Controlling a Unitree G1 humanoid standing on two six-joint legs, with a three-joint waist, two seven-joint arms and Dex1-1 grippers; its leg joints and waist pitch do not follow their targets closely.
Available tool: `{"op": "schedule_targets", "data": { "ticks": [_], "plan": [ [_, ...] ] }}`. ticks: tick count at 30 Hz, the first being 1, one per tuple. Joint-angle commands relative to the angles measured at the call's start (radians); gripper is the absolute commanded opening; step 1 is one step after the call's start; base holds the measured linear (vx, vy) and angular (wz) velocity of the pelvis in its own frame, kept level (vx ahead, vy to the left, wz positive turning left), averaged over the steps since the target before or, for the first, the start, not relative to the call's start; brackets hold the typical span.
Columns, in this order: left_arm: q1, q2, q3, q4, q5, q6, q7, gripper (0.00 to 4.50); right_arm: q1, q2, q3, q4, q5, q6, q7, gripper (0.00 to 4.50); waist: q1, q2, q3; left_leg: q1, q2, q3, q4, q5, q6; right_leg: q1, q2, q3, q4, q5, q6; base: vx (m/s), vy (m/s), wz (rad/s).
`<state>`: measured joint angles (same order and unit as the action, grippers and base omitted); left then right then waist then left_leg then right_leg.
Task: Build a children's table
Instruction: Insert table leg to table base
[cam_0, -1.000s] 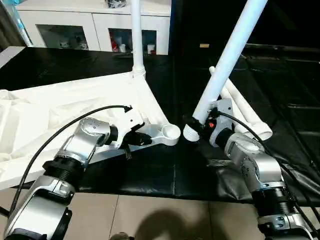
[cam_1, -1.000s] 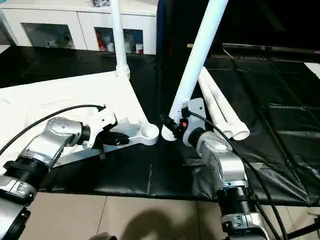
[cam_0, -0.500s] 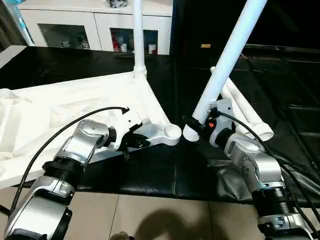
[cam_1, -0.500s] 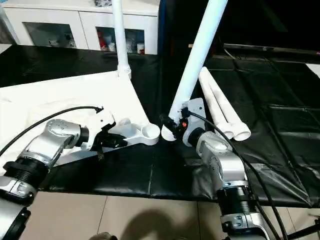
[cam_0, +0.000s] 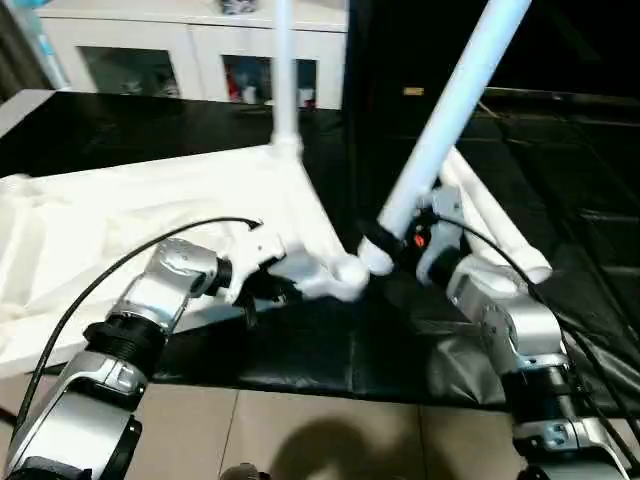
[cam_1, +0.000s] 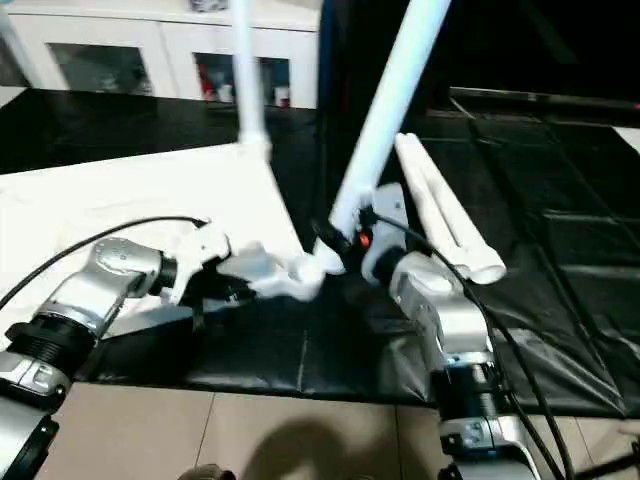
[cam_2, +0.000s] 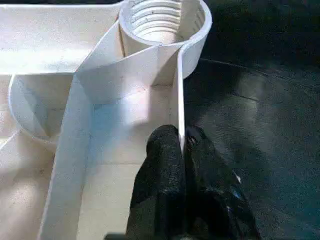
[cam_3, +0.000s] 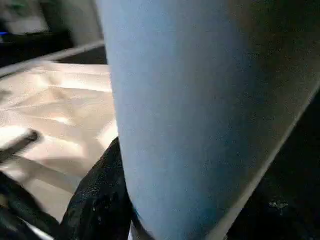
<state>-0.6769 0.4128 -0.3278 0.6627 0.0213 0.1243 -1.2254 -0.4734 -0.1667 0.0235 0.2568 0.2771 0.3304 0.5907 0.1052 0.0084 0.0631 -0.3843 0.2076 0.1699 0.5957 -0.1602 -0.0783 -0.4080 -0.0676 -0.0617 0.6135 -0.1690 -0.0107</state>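
Two claws work at the near corner of the upturned table top (cam_0: 150, 210), which lies ribbed side up on the black mat (cam_0: 560, 200). The left claw (cam_2: 182, 142) is pinched on the thin edge wall of the top, just behind the round corner socket (cam_2: 162, 22). The right claw (cam_0: 385, 245) grips a tilted white leg (cam_0: 450, 100) near its lower end; that end sits right at the same socket, touching or nearly so. Another leg (cam_0: 283, 70) stands upright in the far corner. Two spare legs (cam_1: 445, 210) lie side by side on the mat beyond the right arm. A white cabinet (cam_0: 190, 50) stands behind.
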Motion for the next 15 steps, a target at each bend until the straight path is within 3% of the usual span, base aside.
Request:
{"op": "schedule_targets", "data": {
  "ticks": [1, 4, 7, 15],
  "plan": [
    [-0.005, -0.03, -0.048, 0.006, 0.023, -0.037, -0.037, 0.0, 0.002, -0.002, 0.025, -0.013, 0.003, -0.028, 0.035, 1.93, -0.003, -0.003, -0.077, 0.026, 0.021, 0.002, -0.071, -0.215, 0.002, 0.045, -0.07, 0.045, -0.07, -0.22, -0.19, 0.0, 0.0, 0.0],
    [-0.03, -0.049, -0.042, 0.042, 0.019, -0.066, -0.05, 0.0, 0.009, -0.022, 0.046, -0.001, -0.005, -0.008, 0.077, 1.93, 0.005, -0.005, -0.075, 0.033, 0.019, 0.005, -0.072, -0.251, -0.004, 0.041, -0.07, 0.043, -0.076, -0.271, -0.18, 0.0, 0.0, 0.0],
    [-0.041, -0.054, -0.039, 0.055, 0.012, -0.072, -0.062, 0.0, 0.013, -0.035, 0.062, 0.004, -0.014, 0.003, 0.097, 1.93, 0.006, -0.006, -0.074, 0.03, 0.02, 0.003, -0.075, -0.26, -0.009, 0.043, -0.074, 0.042, -0.078, -0.306, -0.168, 0.0, 0.0, 0.0],
    [-0.066, -0.039, -0.039, 0.115, 0.039, -0.102, -0.068, 0.0, 0.026, -0.074, 0.108, 0.012, -0.042, 0.034, 0.137, 1.93, 0.008, -0.012, -0.077, 0.021, 0.018, 0.002, -0.073, -0.22, 0.001, 0.048, -0.076, 0.04, -0.074, -0.282, -0.164, 0.0, 0.0, 0.0]
  ]
}}
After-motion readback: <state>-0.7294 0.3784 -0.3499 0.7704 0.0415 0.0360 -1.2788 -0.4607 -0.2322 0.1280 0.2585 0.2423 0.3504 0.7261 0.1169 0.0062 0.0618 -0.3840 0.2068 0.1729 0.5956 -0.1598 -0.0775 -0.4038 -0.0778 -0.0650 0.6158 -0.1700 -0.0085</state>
